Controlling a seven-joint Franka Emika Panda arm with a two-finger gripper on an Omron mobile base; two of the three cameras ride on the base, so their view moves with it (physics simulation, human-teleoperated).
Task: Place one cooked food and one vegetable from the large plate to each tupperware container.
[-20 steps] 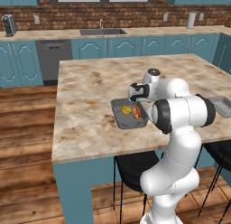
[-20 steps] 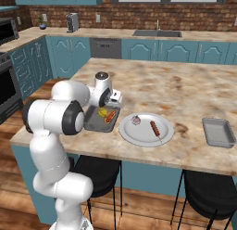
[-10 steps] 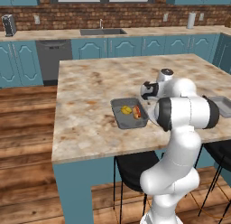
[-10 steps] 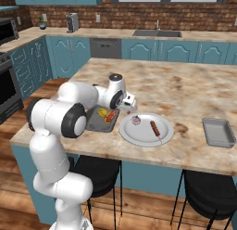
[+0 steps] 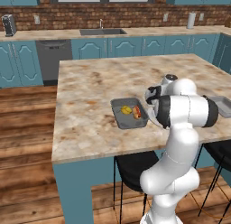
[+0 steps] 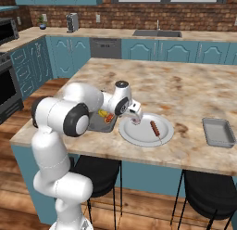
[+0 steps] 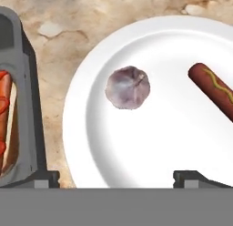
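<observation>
Left base view: shallow dark-grey rectangular tray (image 5: 129, 113) on the mottled beige stone island counter (image 5: 90, 96), holding a small bright-yellow lump (image 5: 126, 110) beside a red-orange hot-dog piece (image 5: 136, 112). The white arm hides the round plate here; a corner of a second dark-grey tray (image 5: 222, 104) shows past the elbow. No legible writing anywhere.

Right base view: two-finger gripper (image 6: 134, 118) low over the left rim of the round white plate (image 6: 146, 130). A dark-red sausage on a stick (image 6: 155, 129) lies on the plate; the second tray (image 6: 218, 132) sits well apart to the right.

Hand view: finger tips (image 7: 193, 177) spread wide, gripping nothing. A pale purplish-grey round bulb (image 7: 128, 87) lies on the plate, apart from the sausage.
</observation>
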